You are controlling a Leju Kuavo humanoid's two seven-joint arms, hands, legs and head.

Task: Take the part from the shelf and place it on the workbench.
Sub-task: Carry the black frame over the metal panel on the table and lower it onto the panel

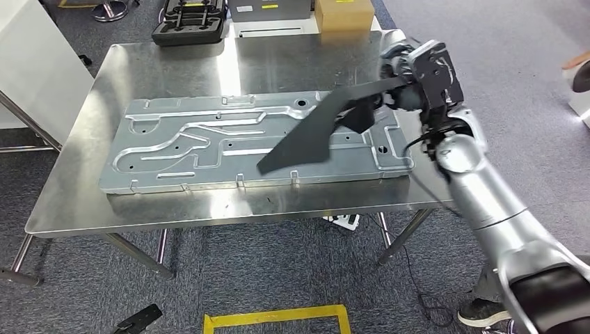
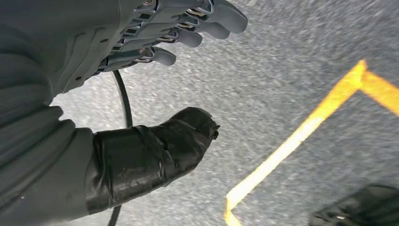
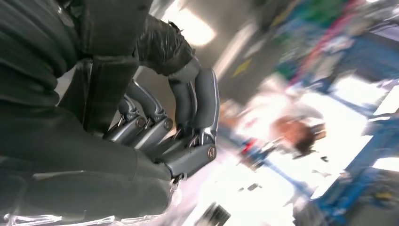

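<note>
The right hand (image 1: 417, 82) holds the black part (image 1: 316, 136) tilted over the right end of the workbench (image 1: 76, 202), probably for laying it down, while the left hand (image 2: 155, 56), with fingers apart and nothing in it, hangs over the floor.

Right hand (image 3: 164, 132) around dark part (image 3: 106, 89)
</note>
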